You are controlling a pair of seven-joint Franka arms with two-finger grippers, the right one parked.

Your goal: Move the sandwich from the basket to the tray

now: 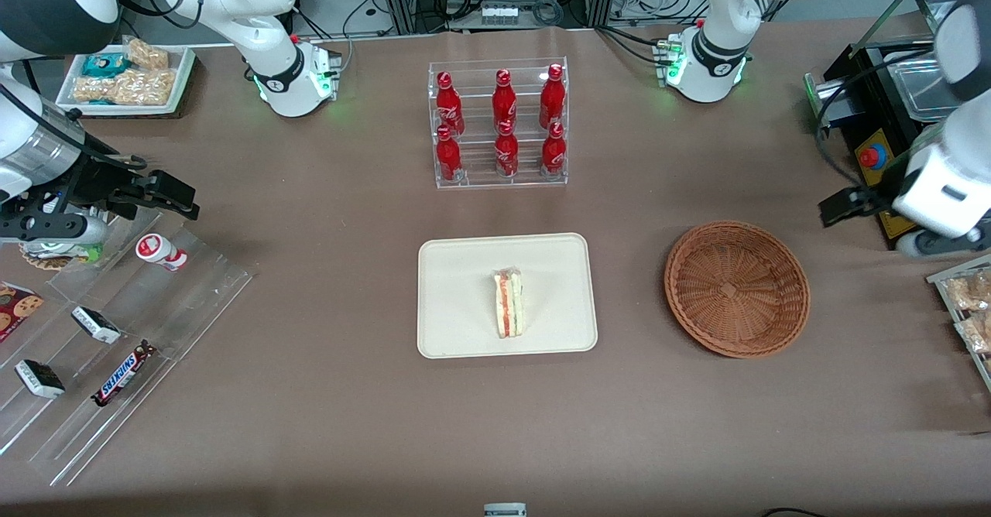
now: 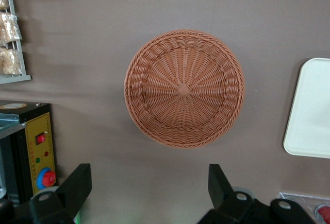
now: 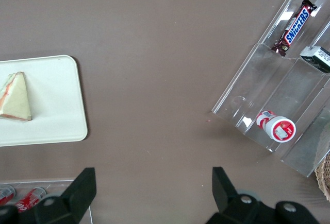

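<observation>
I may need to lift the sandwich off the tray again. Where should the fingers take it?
Probably from above, fingers across the two broad bread faces of the pale triangular sandwich; it stands on edge on the cream rectangular tray, striped filling up. The open left gripper hangs high by the empty brown wicker basket.

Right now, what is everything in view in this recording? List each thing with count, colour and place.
sandwich: one, white with red and green filling, on the tray.
tray: one, cream, mid-table, nearer the front camera than the bottles.
basket: one, brown wicker, nothing in it, beside the tray toward the working arm's end.
bottles: six, red, in a clear rack.
Snickers bar: one, brown, on a clear stepped rack toward the parked arm's end.
white cup: one, white and red, on its side on the same rack.
bagged snacks: several, tan, in a white tray toward the parked arm's end.
gripper: one, black, open, holding nothing, hanging above the table beside the basket.
</observation>
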